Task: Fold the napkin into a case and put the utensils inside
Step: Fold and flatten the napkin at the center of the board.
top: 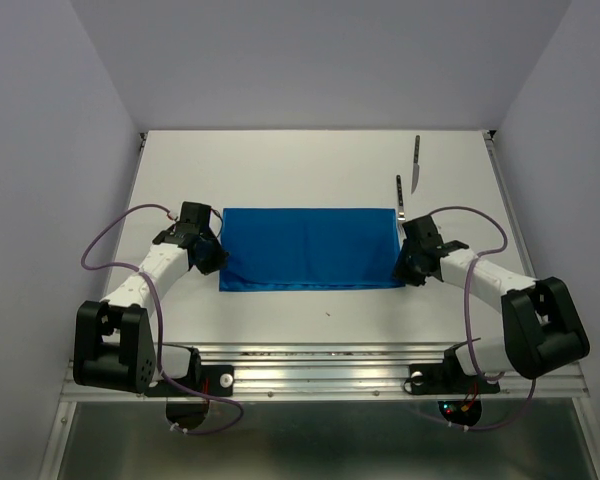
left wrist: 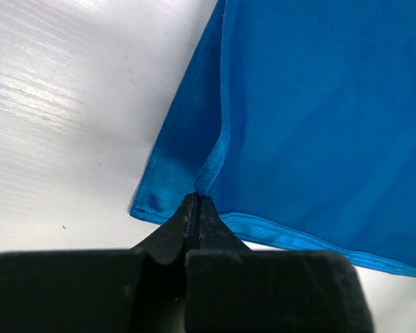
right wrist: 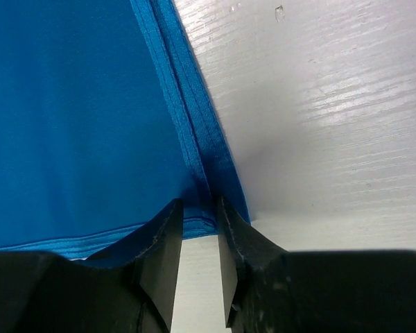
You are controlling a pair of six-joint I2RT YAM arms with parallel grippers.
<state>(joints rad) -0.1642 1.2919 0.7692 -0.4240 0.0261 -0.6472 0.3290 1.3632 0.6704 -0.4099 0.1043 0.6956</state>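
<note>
The blue napkin [top: 308,248] lies flat on the white table as a wide rectangle, folded double. My left gripper [top: 216,260] is at its near left corner, shut on a pinch of the cloth [left wrist: 319,118], which rises in a small ridge into the tips [left wrist: 196,198]. At the near right corner, my right gripper [top: 407,268] has its jaws a little apart. They straddle the hemmed edge of the napkin [right wrist: 76,118], with the gripper's tips [right wrist: 200,208] on either side of the hem. A silver fork [top: 401,197] and a knife [top: 416,163] lie beyond the napkin's far right corner.
The white table [top: 310,165] is walled by pale panels at the back and sides. A metal rail [top: 320,365] with the two arm bases runs along the near edge. Purple cables loop beside each arm.
</note>
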